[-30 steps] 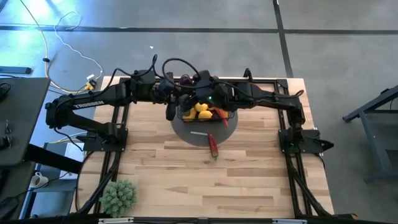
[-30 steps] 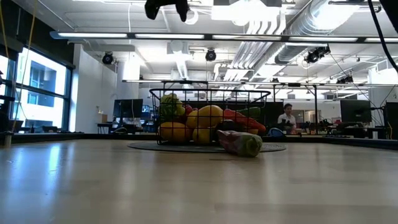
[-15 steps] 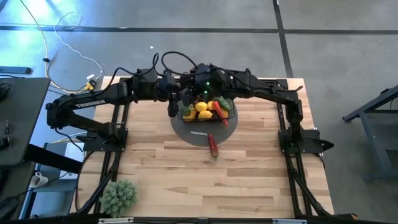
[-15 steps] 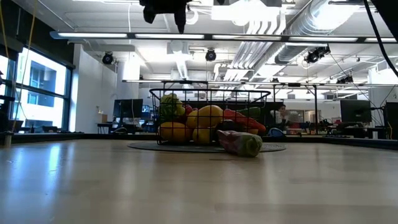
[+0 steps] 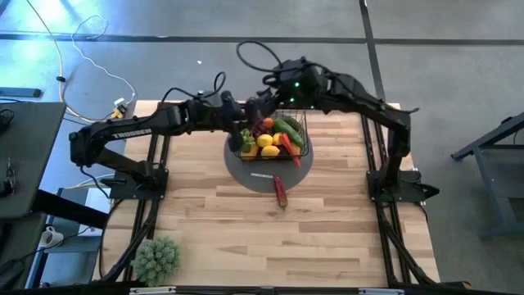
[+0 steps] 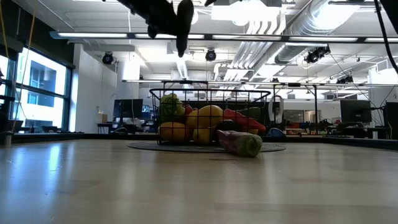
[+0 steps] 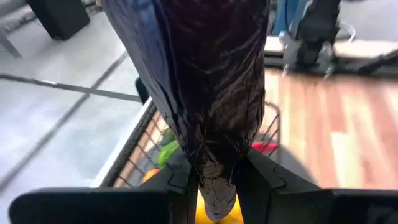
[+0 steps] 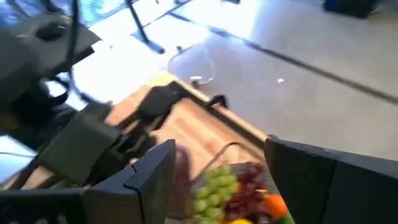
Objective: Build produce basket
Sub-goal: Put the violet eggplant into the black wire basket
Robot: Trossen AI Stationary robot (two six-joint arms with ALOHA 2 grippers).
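Observation:
The black wire basket (image 5: 286, 152) stands on a grey round disc (image 5: 254, 174) at the table's far middle. It holds lemons (image 5: 265, 141), a cucumber (image 5: 288, 129), grapes (image 8: 214, 186) and other produce. A red piece with a green end (image 5: 280, 191) lies on its side at the disc's near edge. My left gripper (image 5: 246, 131) hangs over the basket's left rim, shut on a dark purple eggplant (image 7: 205, 93). My right gripper (image 8: 217, 180) is open and empty, above the basket's far edge (image 5: 266, 100). My left gripper pinches the eggplant between its two fingers (image 7: 254, 177), at the narrow end (image 7: 214, 186). The fingers run along the eggplant, whose glossy body reaches out beyond them. They slant downward from the table's left. The eggplant (image 6: 182, 28) is lifted clear above the basket.
A green fuzzy ball (image 5: 155, 258) sits at the table's near left corner. Bare wood lies in front of the disc and to both sides. The arms' black frames (image 5: 139, 176) run along the left and right edges.
My right gripper has drawn back from over the basket toward the table's far edge and risen, uncovering the produce. My left gripper, with the eggplant, has moved down toward the basket's left rim.

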